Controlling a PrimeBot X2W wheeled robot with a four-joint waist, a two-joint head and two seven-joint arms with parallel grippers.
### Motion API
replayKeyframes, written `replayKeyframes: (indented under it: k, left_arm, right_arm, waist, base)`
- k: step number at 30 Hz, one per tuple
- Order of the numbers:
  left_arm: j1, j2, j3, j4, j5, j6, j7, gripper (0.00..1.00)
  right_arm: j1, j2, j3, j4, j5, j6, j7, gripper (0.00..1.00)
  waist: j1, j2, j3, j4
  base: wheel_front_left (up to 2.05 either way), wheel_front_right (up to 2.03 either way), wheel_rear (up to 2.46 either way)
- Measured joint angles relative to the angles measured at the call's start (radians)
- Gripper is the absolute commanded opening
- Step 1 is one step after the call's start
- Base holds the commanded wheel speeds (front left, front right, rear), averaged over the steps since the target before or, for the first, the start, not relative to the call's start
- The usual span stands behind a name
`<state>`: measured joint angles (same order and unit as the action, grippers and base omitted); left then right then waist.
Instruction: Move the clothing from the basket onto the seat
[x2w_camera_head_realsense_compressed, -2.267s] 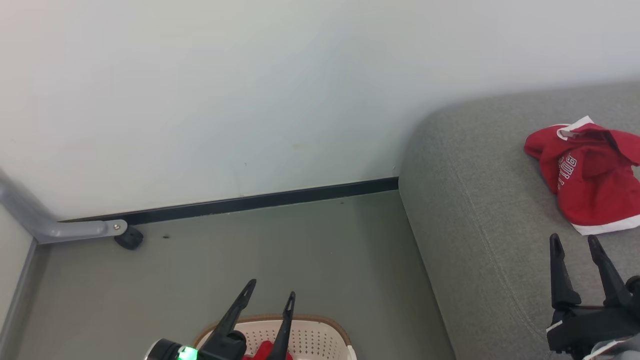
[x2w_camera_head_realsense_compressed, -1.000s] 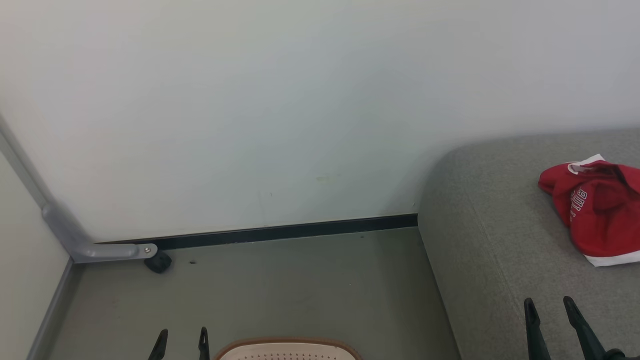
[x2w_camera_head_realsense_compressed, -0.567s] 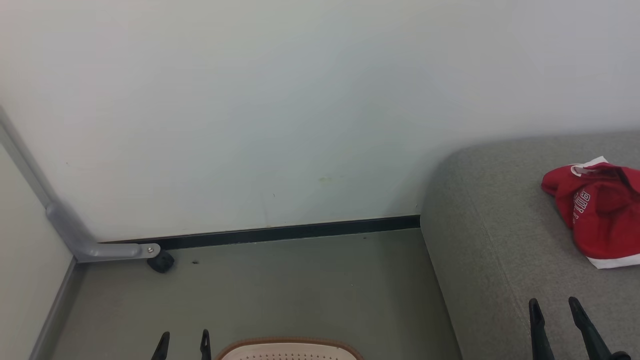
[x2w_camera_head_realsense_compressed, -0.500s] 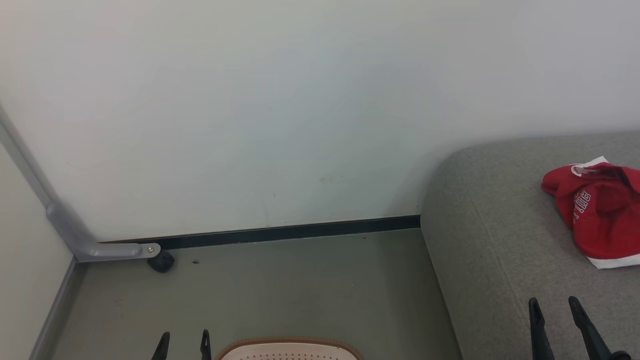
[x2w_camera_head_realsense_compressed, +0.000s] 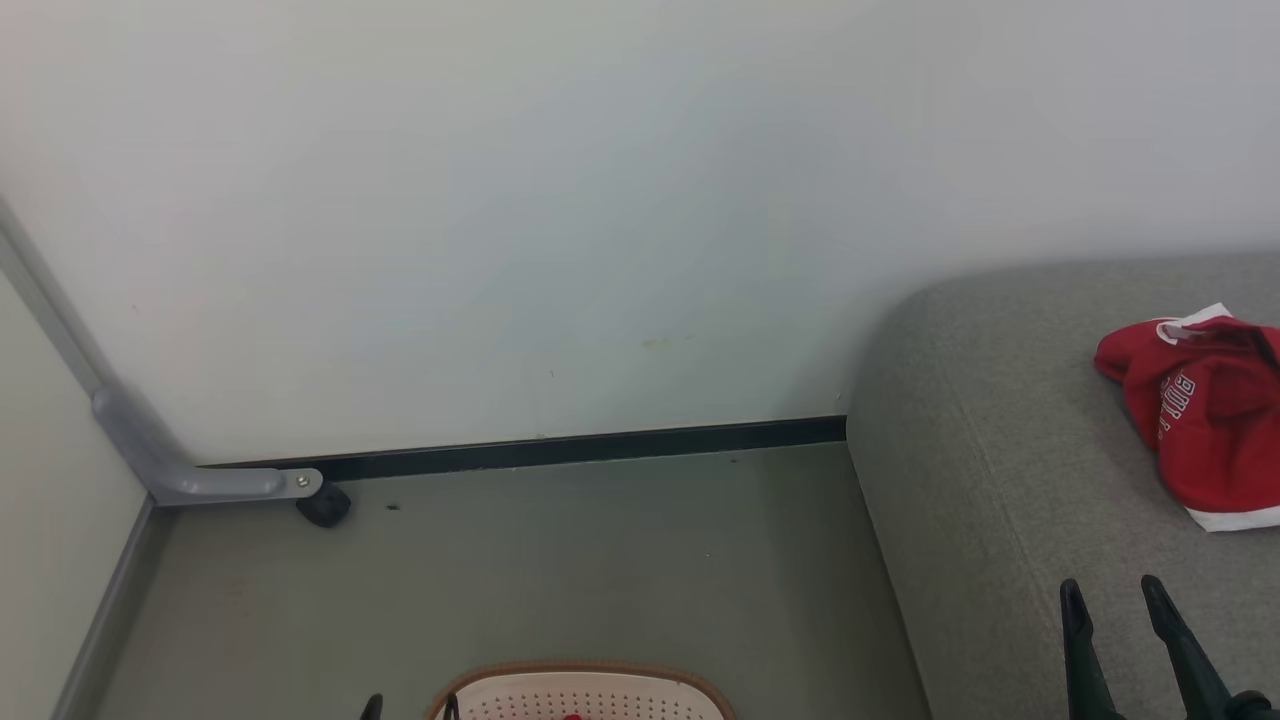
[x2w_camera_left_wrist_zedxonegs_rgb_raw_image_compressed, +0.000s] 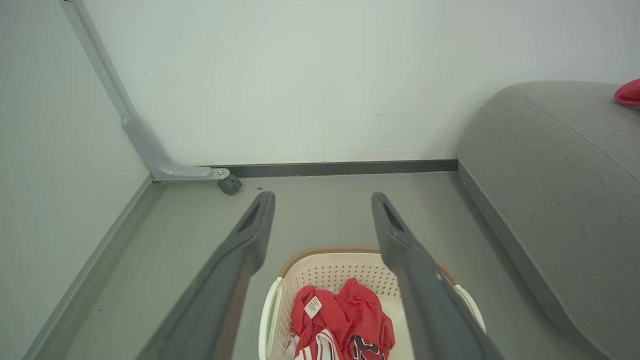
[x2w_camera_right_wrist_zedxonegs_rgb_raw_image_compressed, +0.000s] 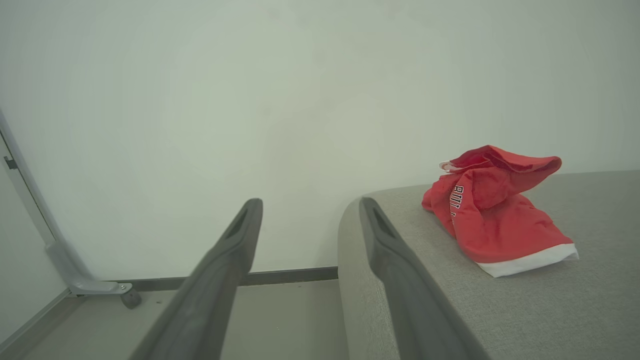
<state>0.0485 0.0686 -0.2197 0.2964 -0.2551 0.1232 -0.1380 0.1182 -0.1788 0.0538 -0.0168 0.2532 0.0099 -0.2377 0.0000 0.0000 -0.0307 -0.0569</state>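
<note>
**A:** What's in the basket (x2w_camera_left_wrist_zedxonegs_rgb_raw_image_compressed: 330, 270)?

**B:** Crumpled red clothing (x2w_camera_left_wrist_zedxonegs_rgb_raw_image_compressed: 350, 315) with a white tag and some white trim, heaped toward the left side. Another red garment (x2w_camera_right_wrist_zedxonegs_rgb_raw_image_compressed: 495, 220), with white lettering and a white hem, lies on the seat (x2w_camera_right_wrist_zedxonegs_rgb_raw_image_compressed: 550, 300), back from its rounded corner.

**A:** And the fingers?

**B:** The left fingers (x2w_camera_left_wrist_zedxonegs_rgb_raw_image_compressed: 252, 235) are spread wide with nothing between them, and the basket sits framed in the gap. The right fingers (x2w_camera_right_wrist_zedxonegs_rgb_raw_image_compressed: 240, 240) are just as wide apart and empty. They are over the front of the seat, near the garment but apart from it.

**A:** Room around it?

**B:** Bare grey-green floor (x2w_camera_head_realsense_compressed: 600, 560) runs from the basket to the pale wall (x2w_camera_head_realsense_compressed: 600, 200), which has a black skirting strip (x2w_camera_head_realsense_compressed: 600, 450). The seat's side stands to the basket's right. A grey metal bracket (x2w_camera_head_realsense_compressed: 200, 485) with a small black wheel (x2w_camera_head_realsense_compressed: 322, 508) sits in the left corner
</note>
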Motion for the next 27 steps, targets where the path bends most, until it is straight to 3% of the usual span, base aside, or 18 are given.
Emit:
replayKeyframes:
  k: [19,27]
  left_arm:
    - [-0.179,-0.017,-0.180,0.263,-0.002,-0.002,0.067,1.00]
    - [-0.320,-0.021,-0.289,0.327,-0.072,0.000,0.085,1.00]
  right_arm:
    - [-0.049,-0.051,-0.033,-0.151,0.001,0.000,0.044,1.00]
    - [-0.092,-0.068,-0.043,-0.212,0.008,0.008,0.071,1.00]
  waist:
    - [0.0001,0.0001,0.157,-0.001]
    - [0.0002,0.0001,0.268,-0.008]
  base:
    - [0.00,0.00,0.00]
    - [0.00,0.00,0.00]
